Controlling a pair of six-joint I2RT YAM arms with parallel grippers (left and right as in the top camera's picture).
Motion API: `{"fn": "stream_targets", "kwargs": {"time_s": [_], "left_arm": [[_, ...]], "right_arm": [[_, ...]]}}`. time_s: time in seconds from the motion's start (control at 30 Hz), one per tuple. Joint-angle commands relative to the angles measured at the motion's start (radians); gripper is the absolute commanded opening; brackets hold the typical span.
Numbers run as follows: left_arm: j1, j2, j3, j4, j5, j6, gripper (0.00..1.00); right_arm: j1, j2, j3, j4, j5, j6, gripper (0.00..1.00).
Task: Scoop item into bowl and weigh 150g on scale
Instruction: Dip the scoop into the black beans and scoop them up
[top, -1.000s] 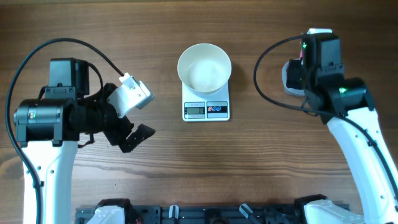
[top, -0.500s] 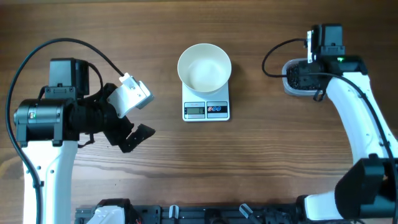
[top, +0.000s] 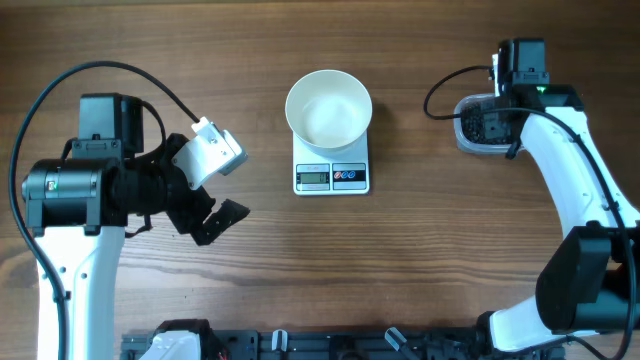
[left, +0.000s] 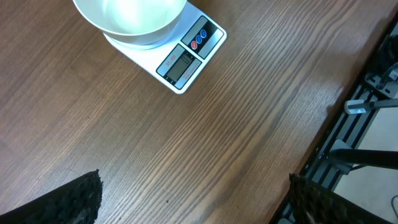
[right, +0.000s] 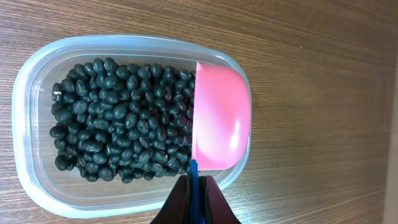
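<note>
Both jaws of the right gripper (right: 194, 186) pinch the scoop (right: 221, 118) by its blue handle, cup empty inside the tub (right: 25, 124), beans (right: 118, 118) heaped beside its mouth; bowl (top: 328, 105) on scale (top: 331, 177) lies leftward, nearer the wide-open left gripper (top: 222, 185)

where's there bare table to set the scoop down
Bare table lies between the scale and the tub, and across the strip in front of the scale. The gap between the scale and the open left gripper is narrower. Crowded: the tub, with beans and the scoop.
</note>
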Motion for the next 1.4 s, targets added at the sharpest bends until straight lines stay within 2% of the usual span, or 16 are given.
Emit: {"fn": "stream_targets", "kwargs": {"time_s": [0.0,0.23,0.53,0.9,1.2,1.37], "left_arm": [[0.005,0.005,-0.006,0.000,0.026,0.019,1.00],[0.005,0.005,-0.006,0.000,0.026,0.019,1.00],[0.005,0.005,-0.006,0.000,0.026,0.020,1.00],[0.005,0.005,-0.006,0.000,0.026,0.020,1.00],[0.005,0.005,-0.006,0.000,0.026,0.019,1.00],[0.005,0.005,-0.006,0.000,0.026,0.019,1.00]], "right_arm": [[-0.019,0.028,0.021,-0.003,-0.026,-0.027,0.04],[-0.034,0.040,0.021,-0.034,-0.120,-0.031,0.04],[-0.113,0.040,0.021,-0.084,-0.380,-0.047,0.04],[-0.120,0.054,0.021,-0.127,-0.453,-0.047,0.04],[-0.156,0.091,0.021,-0.129,-0.599,-0.021,0.04],[-0.236,0.093,0.021,-0.136,-0.707,0.002,0.04]]}}
